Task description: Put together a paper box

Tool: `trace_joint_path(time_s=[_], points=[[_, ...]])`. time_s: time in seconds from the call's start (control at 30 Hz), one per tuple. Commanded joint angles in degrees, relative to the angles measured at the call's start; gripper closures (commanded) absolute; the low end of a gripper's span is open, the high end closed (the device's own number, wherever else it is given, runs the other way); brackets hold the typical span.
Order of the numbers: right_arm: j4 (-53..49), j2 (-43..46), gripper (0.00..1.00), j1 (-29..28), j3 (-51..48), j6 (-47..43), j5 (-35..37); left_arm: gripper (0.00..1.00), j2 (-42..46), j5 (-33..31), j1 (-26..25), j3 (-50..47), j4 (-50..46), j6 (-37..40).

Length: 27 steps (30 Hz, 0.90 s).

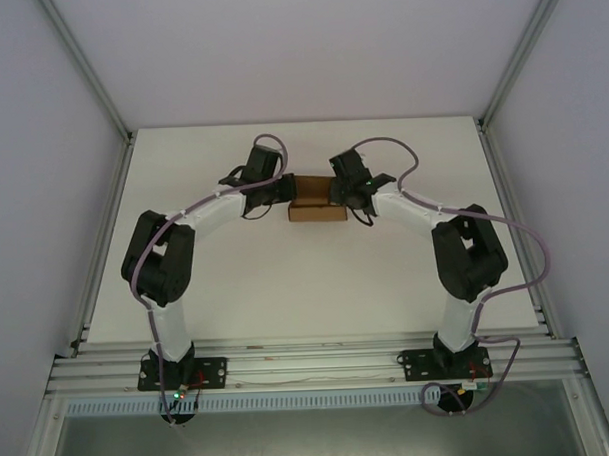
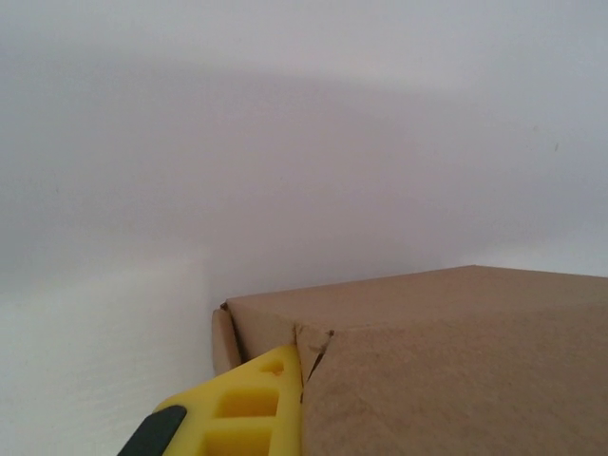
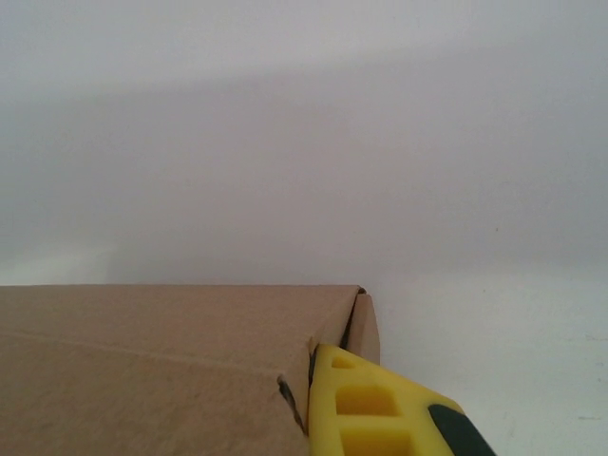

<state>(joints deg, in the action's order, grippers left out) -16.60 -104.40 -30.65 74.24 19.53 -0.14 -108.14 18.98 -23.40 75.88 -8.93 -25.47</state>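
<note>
Between both jaws lies the paper box [image 1: 317, 211].

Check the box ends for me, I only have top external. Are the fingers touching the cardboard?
Observer: Left wrist view: one of the left fingers, yellow, lies against the paper box at its end corner.
Operator: Corner closed there?
Observer: Not fully. A dark seam gapes at the fold, and the left end flap stands slightly out.
Operator: Right end?
Observer: Right wrist view: one of the right fingers sits against the right end flap, with a small gap at that corner too.
</note>
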Motion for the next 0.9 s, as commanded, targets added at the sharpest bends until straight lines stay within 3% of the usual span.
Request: trace_joint_path(time_s=[0.0,0.13,0.27,0.37,0.6,0.77,0.87], points=[[7.8,1.7,0.97,-1.2,-2.8,1.5,-1.8,0.94,0.6,1.1,-1.5,-2.3,1.8,-0.2],[8.9,1.9,0.97,-1.9,-3.1,-0.7,-3.7,0.94,0.9,1.3,-2.3,-2.8,0.9,1.0],[9.8,3.4,0.97,-2.8,-6.5,-4.1,-0.2,0.9,2.7,3.3,-3.1,-5.7,1.9,2.8],[11.1,5.4,0.97,-3.2,-10.0,-5.2,2.4,0.84,4.4,7.3,-3.1,-8.5,4.7,1.2],[16.5,7.6,0.98,-5.8,-14.9,-6.8,6.0,0.84,5.7,12.2,-3.3,-9.7,8.4,-2.6],[19.1,8.7,0.98,-8.9,-17.5,-10.8,13.6,0.78,6.9,7.1,-3.2,-9.9,2.6,-0.6],[18.9,9.2,0.98,-9.0,-18.6,-10.9,14.8,0.66,9.5,5.4,-3.2,-11.4,1.5,0.2]])
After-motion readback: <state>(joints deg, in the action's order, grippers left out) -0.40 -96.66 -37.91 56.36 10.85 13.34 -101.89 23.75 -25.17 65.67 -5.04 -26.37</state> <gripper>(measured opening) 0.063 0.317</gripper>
